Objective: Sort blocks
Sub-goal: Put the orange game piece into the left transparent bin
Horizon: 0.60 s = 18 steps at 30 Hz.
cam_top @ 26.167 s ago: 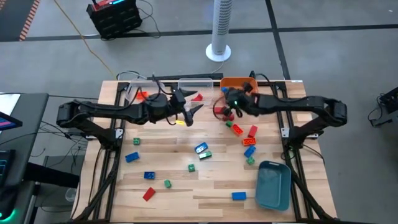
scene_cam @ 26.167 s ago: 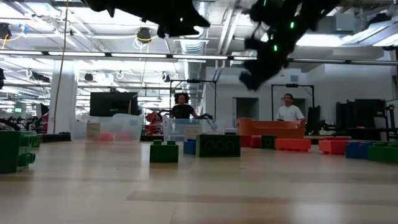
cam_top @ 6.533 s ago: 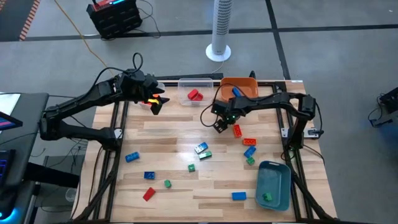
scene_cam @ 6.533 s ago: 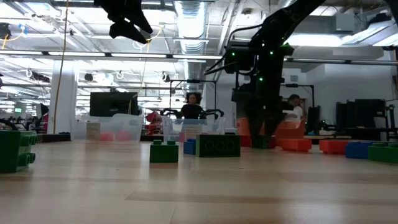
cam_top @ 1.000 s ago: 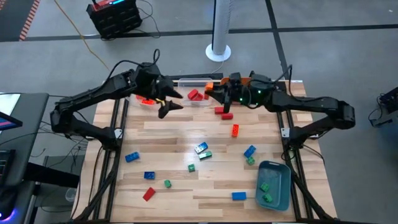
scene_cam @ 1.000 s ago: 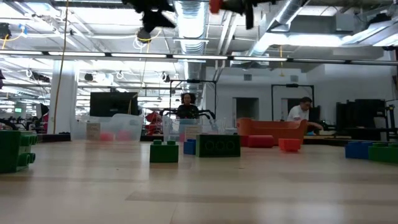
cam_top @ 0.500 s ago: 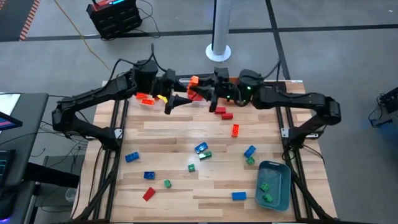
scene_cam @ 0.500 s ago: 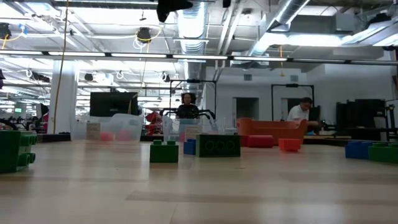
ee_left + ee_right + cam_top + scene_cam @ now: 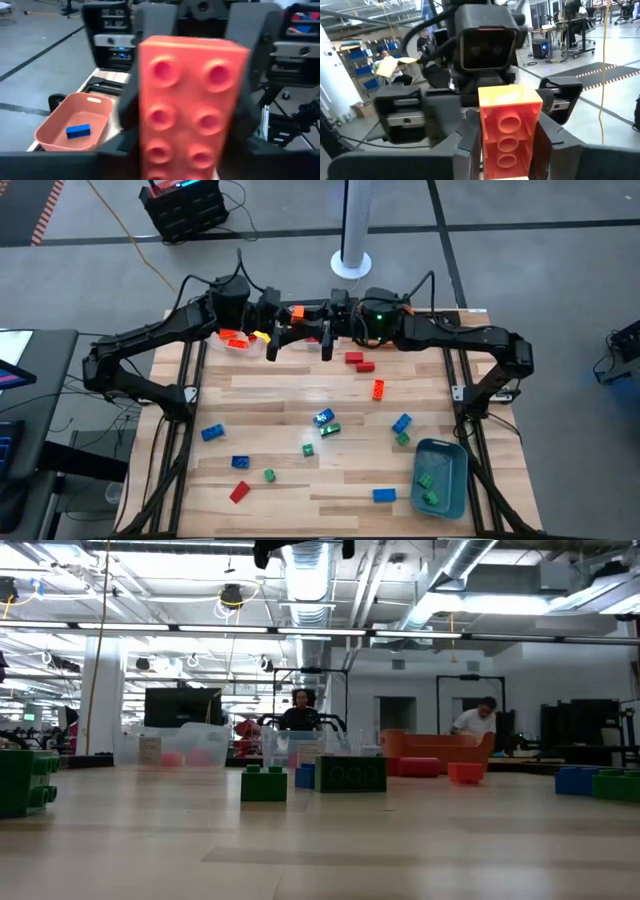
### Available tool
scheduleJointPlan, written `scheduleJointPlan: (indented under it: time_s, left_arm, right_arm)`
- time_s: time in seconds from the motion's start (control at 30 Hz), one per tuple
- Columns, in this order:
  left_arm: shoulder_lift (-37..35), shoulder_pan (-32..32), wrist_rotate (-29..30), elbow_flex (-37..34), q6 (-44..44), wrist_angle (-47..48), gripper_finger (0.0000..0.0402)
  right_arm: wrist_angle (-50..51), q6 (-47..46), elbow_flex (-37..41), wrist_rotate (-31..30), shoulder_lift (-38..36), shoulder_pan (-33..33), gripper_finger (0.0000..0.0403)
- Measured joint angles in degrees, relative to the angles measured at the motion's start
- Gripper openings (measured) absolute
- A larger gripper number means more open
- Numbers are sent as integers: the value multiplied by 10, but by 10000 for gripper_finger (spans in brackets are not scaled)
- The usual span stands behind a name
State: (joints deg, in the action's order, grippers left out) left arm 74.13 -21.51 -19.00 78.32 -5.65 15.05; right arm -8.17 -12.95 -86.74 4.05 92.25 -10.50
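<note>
Orange block (image 9: 297, 311) upright between both grippers' fingers (image 9: 465, 145), studs toward left wrist

Both arms meet above the table's (image 9: 330, 395) far edge — the left gripper (image 9: 283, 332) and the right gripper (image 9: 318, 332) sit face to face with one block (image 9: 297, 312) caught between them, the right holding it, the left still closing on it. Just right of them two blocks (image 9: 359, 362) lie side by side, another (image 9: 379, 389) a little nearer. Loose blocks (image 9: 324, 422) dot the middle and near-left — and the bin (image 9: 441, 476) at the near right corner holds two blocks (image 9: 427, 489).
</note>
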Motion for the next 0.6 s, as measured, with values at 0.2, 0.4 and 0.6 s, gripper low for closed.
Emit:
scheduleJointPlan:
  time_s: [0.2,0.4,0.6]
  left_arm:
    - [0,-17,-9,0,-9,2,126]
    - [-17,-70,-17,0,-32,46,126]
    - [-26,-179,-26,1,-9,204,126]
  right_arm:
    - [-1,-3,0,2,0,-1,150]
    - [54,0,0,-1,-25,-13,243]
    - [207,8,-1,-53,-89,-30,274]
